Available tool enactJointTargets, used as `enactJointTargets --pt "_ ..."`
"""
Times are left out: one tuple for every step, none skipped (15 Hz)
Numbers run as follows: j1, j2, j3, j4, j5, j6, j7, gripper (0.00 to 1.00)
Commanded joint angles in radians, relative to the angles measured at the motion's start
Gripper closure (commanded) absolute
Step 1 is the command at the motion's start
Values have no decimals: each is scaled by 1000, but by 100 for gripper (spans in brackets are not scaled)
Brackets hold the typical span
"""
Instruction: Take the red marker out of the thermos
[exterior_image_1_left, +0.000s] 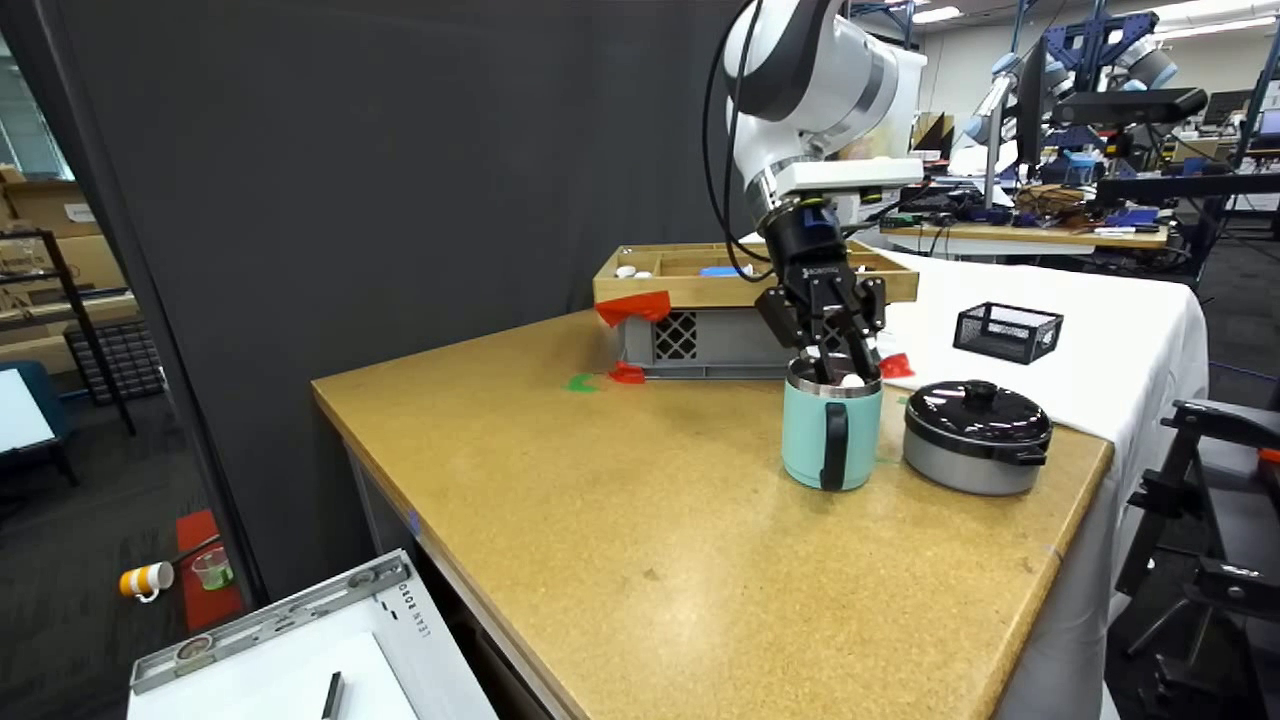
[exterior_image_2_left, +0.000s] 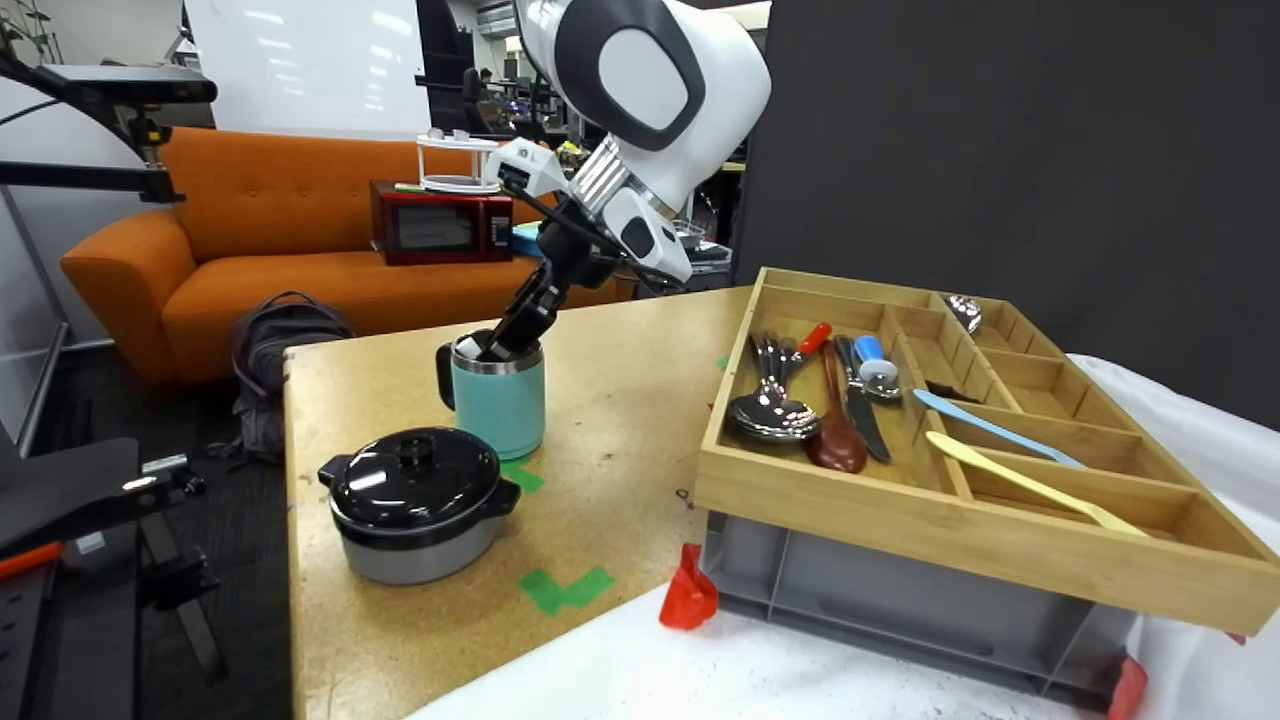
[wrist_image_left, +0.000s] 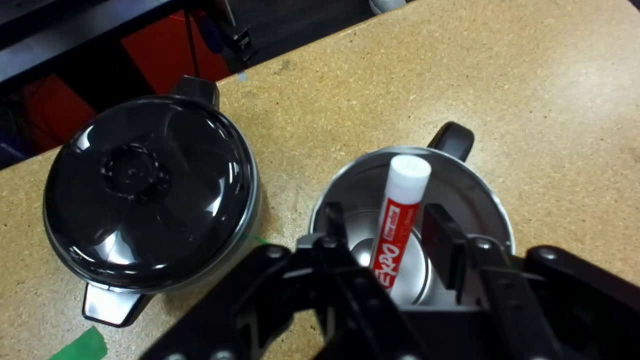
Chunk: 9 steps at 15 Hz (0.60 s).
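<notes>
The teal thermos mug stands upright on the table in both exterior views (exterior_image_1_left: 805, 440) (exterior_image_2_left: 500, 405), its black handle on one side. In the wrist view I look down into its steel interior (wrist_image_left: 487, 200). The red marker (wrist_image_left: 395, 227) leans inside it, white end up near the handle-side rim; its lower part is hidden behind a finger. Its white end shows at the mouth in both exterior views (exterior_image_1_left: 852, 380) (exterior_image_2_left: 468, 348). My gripper (wrist_image_left: 385, 214) is open, its fingertips inside the mug's mouth on either side of the marker, with gaps to both.
A grey pot with a black lid (exterior_image_1_left: 978, 468) (exterior_image_2_left: 415, 560) (wrist_image_left: 150, 200) stands close beside the mug. A wooden utensil tray (exterior_image_2_left: 960, 525) rests on a grey crate (exterior_image_2_left: 900, 610) near the arm. A black wire basket (exterior_image_1_left: 1008, 335) sits on the white cloth (exterior_image_1_left: 1120, 330).
</notes>
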Motion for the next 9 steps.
enactJointTargets --pt "0 30 2 37 1 -37 11 57" --pt "1 34 3 39 1 -38 11 56" --pt "3 35 4 39 2 -38 12 55" --pt "6 34 6 38 2 -40 12 53" --pt "9 34 8 38 1 -41 13 52" --pt "13 36 10 38 0 -43 12 51" --pt "17 37 12 39 0 -45 13 52" --pt "20 39 14 40 -1 -47 12 54" --pt "24 41 16 40 -2 -49 13 59"
